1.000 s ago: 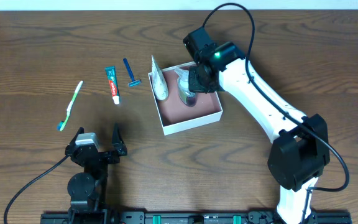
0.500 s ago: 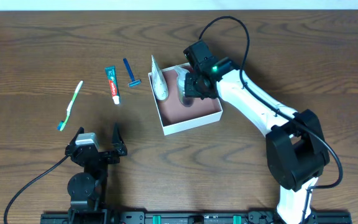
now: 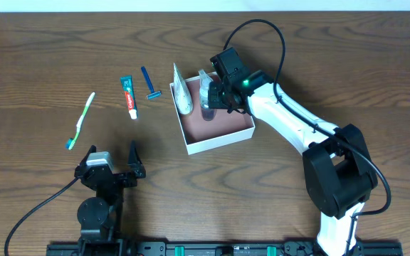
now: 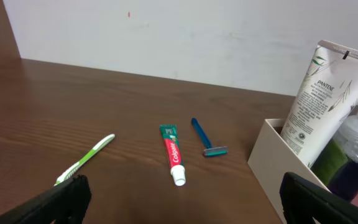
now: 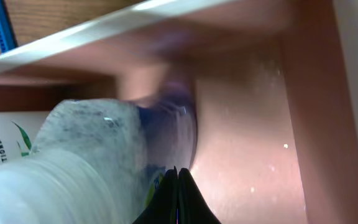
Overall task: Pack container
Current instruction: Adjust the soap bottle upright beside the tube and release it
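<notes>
1. The container (image 3: 228, 125) sits just right of centre in the upper half of the overhead frame, flat on the wooden table (image 3: 34, 43), its open top facing up.
2. My right gripper (image 5: 178, 190) is down inside it, near the upper right part of the box. Its jaws are pinched together with nothing between them. The tips rest beside a clear bottle (image 3: 208, 99) with dark liquid; I cannot tell whether they touch it.
3. A Pantene tube (image 3: 181, 92) leans against the container's left wall, just beside the bottle.
4. My left gripper (image 3: 112, 158) hangs at the lower left of the overhead frame with its jaws spread wide and nothing in them, well apart from the box.
5. Left of the container, outside it, lie a blue razor (image 3: 149, 84), a toothpaste tube (image 3: 129, 96) and a green toothbrush (image 3: 81, 121).
6. I judge the box light and thin-walled: stiff enough to keep its shape, but likely to slide on the smooth wood if I nudge it.
7. If I must steady it, I would pinch one wall near a corner, where cardboard flexes least.
</notes>
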`<act>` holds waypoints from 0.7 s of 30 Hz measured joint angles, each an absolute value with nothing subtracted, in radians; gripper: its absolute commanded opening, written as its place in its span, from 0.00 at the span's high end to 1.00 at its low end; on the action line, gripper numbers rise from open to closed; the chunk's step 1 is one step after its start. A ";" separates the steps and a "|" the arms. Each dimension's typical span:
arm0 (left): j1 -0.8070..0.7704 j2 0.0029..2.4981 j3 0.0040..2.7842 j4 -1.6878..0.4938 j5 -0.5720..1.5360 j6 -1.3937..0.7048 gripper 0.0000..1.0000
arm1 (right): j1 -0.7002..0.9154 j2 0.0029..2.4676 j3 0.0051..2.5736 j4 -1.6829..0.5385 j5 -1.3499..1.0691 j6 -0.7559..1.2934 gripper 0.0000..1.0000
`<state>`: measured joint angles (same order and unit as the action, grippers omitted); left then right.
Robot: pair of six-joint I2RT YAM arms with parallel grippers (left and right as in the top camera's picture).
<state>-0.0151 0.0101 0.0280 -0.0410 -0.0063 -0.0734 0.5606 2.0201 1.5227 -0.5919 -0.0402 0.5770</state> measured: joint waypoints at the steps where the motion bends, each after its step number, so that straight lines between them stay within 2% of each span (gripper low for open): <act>1: -0.015 0.010 0.028 -0.041 -0.006 -0.073 0.02 | 0.561 2.020 1.522 -0.580 -0.033 0.566 0.99; 21: -0.015 0.010 0.028 -0.041 -0.006 -0.073 0.02 | 0.561 2.088 1.515 -0.463 -0.019 0.431 0.99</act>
<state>-0.0151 0.0101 0.0280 -0.0410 -0.0063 -0.0731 0.5606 2.0880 1.5150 -0.4625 -0.0185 0.4309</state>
